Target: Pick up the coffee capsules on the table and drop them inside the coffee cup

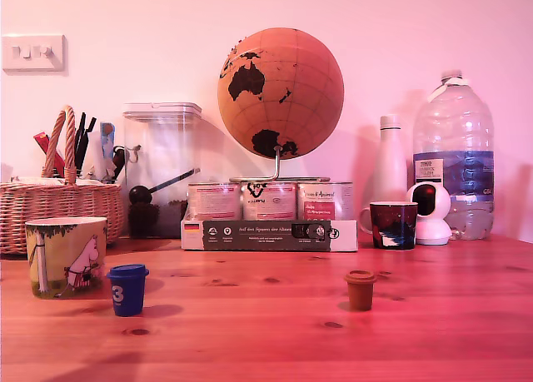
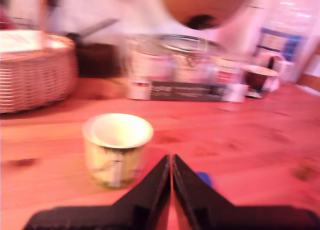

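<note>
Gripper (image 2: 171,162) jaws together, empty, above blue capsule (image 1: 127,289) just beside coffee cup (image 1: 65,255); brown capsule (image 1: 360,289) well apart; risk: descending w/o opening knocks capsule over.

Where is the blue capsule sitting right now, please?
The blue capsule stands on the table at the exterior view's left, just right of the yellow-green mug and far left of the brown capsule.

Warm pink cast, exterior view sharp with soft shadows, wrist view motion-blurred throughout
</note>
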### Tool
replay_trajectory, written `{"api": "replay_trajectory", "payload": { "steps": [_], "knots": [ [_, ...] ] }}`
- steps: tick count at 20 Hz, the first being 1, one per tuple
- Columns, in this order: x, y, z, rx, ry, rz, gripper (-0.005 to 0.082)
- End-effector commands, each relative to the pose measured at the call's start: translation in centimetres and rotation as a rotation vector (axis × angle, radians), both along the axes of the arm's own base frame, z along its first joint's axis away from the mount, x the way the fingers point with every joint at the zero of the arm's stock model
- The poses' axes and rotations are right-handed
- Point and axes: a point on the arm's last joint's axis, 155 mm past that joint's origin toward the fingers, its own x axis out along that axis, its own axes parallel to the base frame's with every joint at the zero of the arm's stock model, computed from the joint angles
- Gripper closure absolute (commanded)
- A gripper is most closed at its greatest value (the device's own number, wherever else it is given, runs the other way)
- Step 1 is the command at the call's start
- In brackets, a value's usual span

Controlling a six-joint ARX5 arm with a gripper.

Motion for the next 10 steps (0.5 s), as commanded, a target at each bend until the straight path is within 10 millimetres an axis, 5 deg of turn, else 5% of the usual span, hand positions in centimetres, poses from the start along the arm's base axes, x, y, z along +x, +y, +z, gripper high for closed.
{"api": "replay_trajectory", "payload": {
  "steps": [1, 10],
  "knots": [
    [0.0, -0.5, -1.2, -0.009, 0.047, -0.025, 0.0791],
    [-0.2, -4.2, -5.9, 0.088, 0.223, -0.194, 0.0790]
  ]
}}
